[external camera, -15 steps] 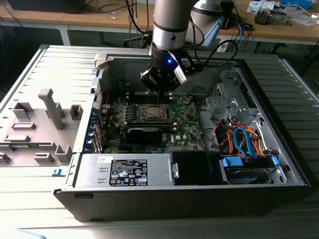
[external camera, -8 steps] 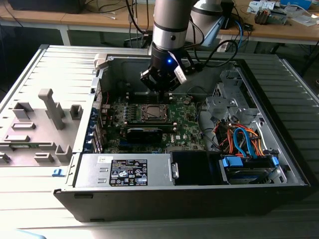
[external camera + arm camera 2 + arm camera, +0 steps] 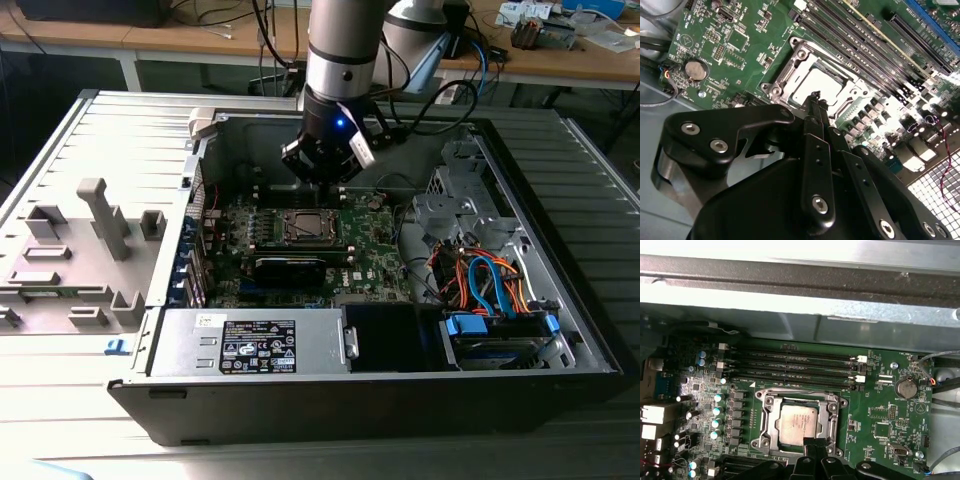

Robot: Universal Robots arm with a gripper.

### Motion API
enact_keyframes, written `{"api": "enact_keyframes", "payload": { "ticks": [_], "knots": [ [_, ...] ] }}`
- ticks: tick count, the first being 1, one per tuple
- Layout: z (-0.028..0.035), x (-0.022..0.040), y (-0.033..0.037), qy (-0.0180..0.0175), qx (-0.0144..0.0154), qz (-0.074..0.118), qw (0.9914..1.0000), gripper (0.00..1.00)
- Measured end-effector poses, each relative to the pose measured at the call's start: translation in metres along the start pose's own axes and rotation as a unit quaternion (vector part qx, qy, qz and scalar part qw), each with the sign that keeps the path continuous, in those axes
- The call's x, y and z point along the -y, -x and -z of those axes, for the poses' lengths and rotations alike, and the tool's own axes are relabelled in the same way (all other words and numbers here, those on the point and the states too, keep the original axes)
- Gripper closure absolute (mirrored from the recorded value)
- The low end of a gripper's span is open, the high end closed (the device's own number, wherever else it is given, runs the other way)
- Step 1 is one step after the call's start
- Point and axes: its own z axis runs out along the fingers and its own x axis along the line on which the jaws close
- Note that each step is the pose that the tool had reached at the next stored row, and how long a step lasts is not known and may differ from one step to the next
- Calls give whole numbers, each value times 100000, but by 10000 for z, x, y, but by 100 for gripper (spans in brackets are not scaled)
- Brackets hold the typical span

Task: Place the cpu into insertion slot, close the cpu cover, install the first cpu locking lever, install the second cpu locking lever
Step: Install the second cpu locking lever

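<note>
**Gripper poised over the seated cpu**

Now the gripper (image 3: pixel 328 160) is hanging above the green board (image 3: pixel 375 245) inside the open computer case (image 3: pixel 560 330), seen in the exterior view. Its fingers (image 3: pixel 815 107) are pressing together with nothing between them, and their tips are hovering over the near edge of the slot (image 3: pixel 799 421) in both wrist views. The cpu (image 3: pixel 799 422) is lying flat in that slot, its pale metal face showing through the window of the cover (image 3: pixel 771 426), which is lying down around it. Beside the slot, long dark memory rails (image 3: pixel 790 367) are running along the board, and a round coin battery (image 3: pixel 905 388) is sitting well apart from it.
</note>
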Motion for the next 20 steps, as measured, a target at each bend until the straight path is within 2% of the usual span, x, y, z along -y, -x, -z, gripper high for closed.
{"api": "enact_keyframes", "payload": {
  "ticks": [4,20],
  "knots": [
    [-1,41,-4,17,5,-5,100000,89],
    [-1,73,-7,18,7,-2,100000,89]
  ]
}}
